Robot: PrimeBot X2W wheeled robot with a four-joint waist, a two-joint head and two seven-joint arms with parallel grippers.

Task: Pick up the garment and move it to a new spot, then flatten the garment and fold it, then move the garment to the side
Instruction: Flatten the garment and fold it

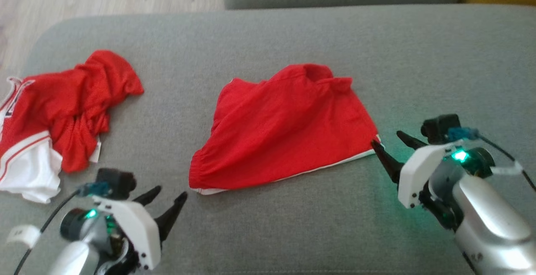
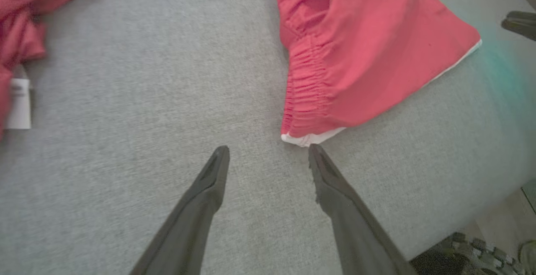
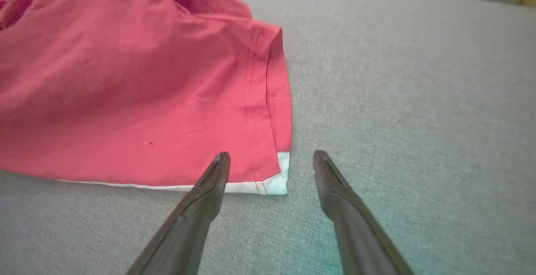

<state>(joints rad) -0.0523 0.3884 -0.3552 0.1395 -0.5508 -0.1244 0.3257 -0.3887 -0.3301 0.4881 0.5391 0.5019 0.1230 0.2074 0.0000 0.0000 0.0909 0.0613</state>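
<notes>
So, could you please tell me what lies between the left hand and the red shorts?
Bare grey cushion, seen in the left wrist view between the left hand and the red shorts.

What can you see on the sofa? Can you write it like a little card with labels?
Surface: grey sofa seat
Middle: red shorts, spread out, white trim along the hem
Left side: crumpled red and white jersey, apart from the shorts
Left hand: open, holding nothing, near the shorts' elastic waistband corner
Right hand: open, holding nothing, at the shorts' hem corner
Folded yet: no
</notes>
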